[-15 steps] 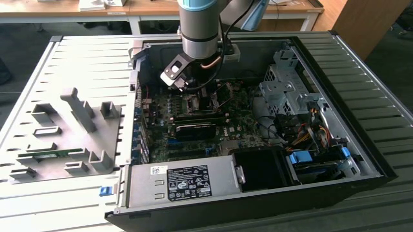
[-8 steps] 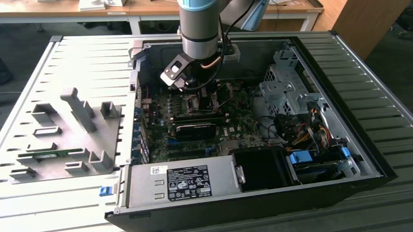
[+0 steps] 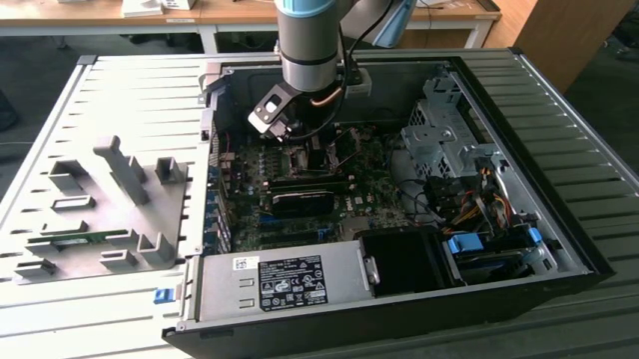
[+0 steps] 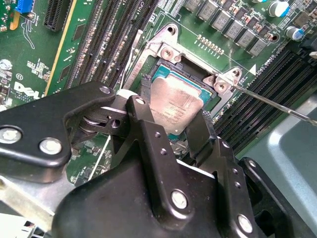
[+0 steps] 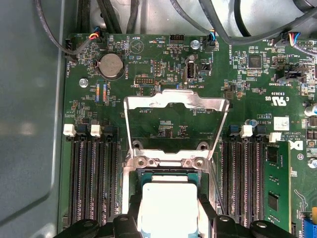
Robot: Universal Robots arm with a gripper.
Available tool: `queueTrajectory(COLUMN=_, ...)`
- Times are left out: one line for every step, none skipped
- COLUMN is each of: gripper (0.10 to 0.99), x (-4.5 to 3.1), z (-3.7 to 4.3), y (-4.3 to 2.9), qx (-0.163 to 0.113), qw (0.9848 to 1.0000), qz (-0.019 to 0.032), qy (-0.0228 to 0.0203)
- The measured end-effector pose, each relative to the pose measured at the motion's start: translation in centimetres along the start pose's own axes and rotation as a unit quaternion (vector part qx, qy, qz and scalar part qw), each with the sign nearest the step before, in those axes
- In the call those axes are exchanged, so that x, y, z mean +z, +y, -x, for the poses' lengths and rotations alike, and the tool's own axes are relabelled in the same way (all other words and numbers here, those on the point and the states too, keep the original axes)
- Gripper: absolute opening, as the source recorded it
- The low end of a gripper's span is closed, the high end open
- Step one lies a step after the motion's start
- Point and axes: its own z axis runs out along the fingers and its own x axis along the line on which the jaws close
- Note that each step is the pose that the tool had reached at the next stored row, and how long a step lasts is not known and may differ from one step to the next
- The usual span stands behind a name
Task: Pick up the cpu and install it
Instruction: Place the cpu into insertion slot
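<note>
Gripper point(image 4: 168, 119) clamped on cpu point(image 5: 167, 206), chip poised at open socket point(image 4: 163, 52), load plate point(image 5: 176, 101) standing up; contact unclear. Placement step in hand. Seating likely demands square alignment, level descent, gentle release.

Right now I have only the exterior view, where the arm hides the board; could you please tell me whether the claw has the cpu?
Observer: Yes. In both wrist views the claw is closed on the cpu, with a finger against each of two opposite edges.
Operator: Thank you. Where is it relative to the board?
Observer: In the second wrist view it sits within the metal frame of the socket. I cannot tell whether it is fully seated.
Operator: Is the retention plate out of the way?
Observer: Yes. In the first wrist view the load plate is flipped open, clear of the cpu.
</note>
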Motion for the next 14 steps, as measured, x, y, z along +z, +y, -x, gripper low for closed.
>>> queueTrajectory(gripper=0.537, x=0.0, z=0.0, y=0.0, qx=0.0, qw=1.0, qz=0.0, qy=-0.0001)
queueTrajectory(gripper=0.596, x=0.0, z=0.0, y=0.0, qx=0.0, qw=1.0, qz=-0.0001, qy=-0.0001)
queueTrajectory(gripper=0.596, x=0.0, z=0.0, y=0.0, qx=0.0, qw=1.0, qz=-0.0001, qy=-0.0002)
queueTrajectory(gripper=0.659, x=-0.01, z=0.01, y=0.0, qx=0.0, qw=1.0, qz=-0.0002, qy=-0.0002)
queueTrajectory(gripper=0.659, x=-0.01, z=0.01, y=0.0, qx=0.0, qw=1.0, qz=-0.0002, qy=-0.0003)
queueTrajectory(gripper=0.659, x=-0.01, z=0.01, y=0.0, qx=0.0, qw=1.0, qz=-0.0002, qy=-0.0003)
queueTrajectory(gripper=0.659, x=-0.01, z=0.01, y=0.0, qx=0.0, qw=1.0, qz=-0.0002, qy=-0.0003)
queueTrajectory(gripper=0.659, x=-0.01, z=0.01, y=0.0, qx=0.0, qw=1.0, qz=-0.0002, qy=-0.0003)
queueTrajectory(gripper=0.659, x=-0.01, z=0.01, y=0.0, qx=0.0, qw=1.0, qz=-0.0002, qy=-0.0003)
queueTrajectory(gripper=0.659, x=-0.01, z=0.01, y=0.0, qx=0.0, qw=1.0, qz=-0.0002, qy=-0.0003)
queueTrajectory(gripper=0.659, x=-0.01, z=0.01, y=0.0, qx=0.0, qw=1.0, qz=-0.0002, qy=-0.0003)
queueTrajectory(gripper=0.659, x=-0.02, z=0.01, y=0.0, qx=0.0, qw=1.0, qz=-0.0002, qy=-0.0002)
queueTrajectory(gripper=0.659, x=-0.04, z=0.01, y=0.0, qx=0.0, qw=1.0, qz=-0.0002, qy=-0.0003)
queueTrajectory(gripper=0.659, x=-0.07, z=0.01, y=0.0, qx=0.0, qw=1.0, qz=-0.0002, qy=-0.0003)
